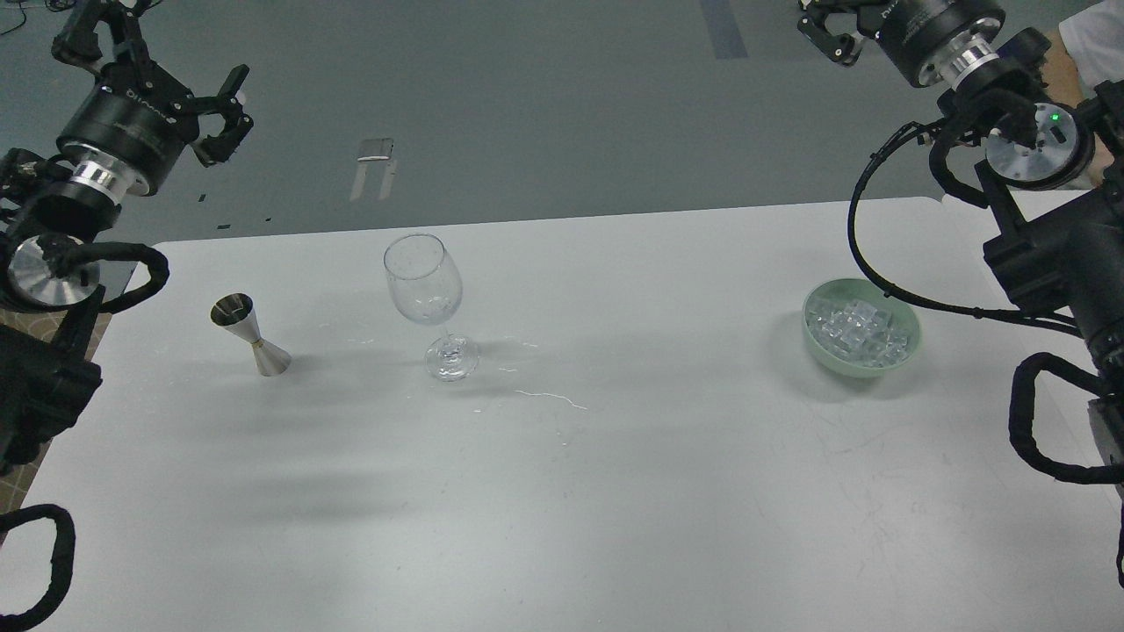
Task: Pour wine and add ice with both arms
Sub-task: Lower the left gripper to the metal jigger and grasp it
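An empty clear wine glass (423, 288) stands upright on the white table (615, 491), left of centre. A small steel jigger (250, 335) stands to its left. The ice (856, 329), several small clear cubes, lies in a pale green bowl (814, 341) at the right. My left gripper (189, 39) is open and empty, raised high beyond the table's far left corner, well away from the jigger. My right gripper (834, 31) is raised at the top right, far above the bowl. It is cut by the view's top edge, with only one claw showing. No wine bottle is in view.
Thin white streaks (549, 397) mark the table near the glass's foot. A person's white sleeve (1089, 31) shows behind my right arm. A small metal piece (373, 162) lies on the grey floor beyond the table.
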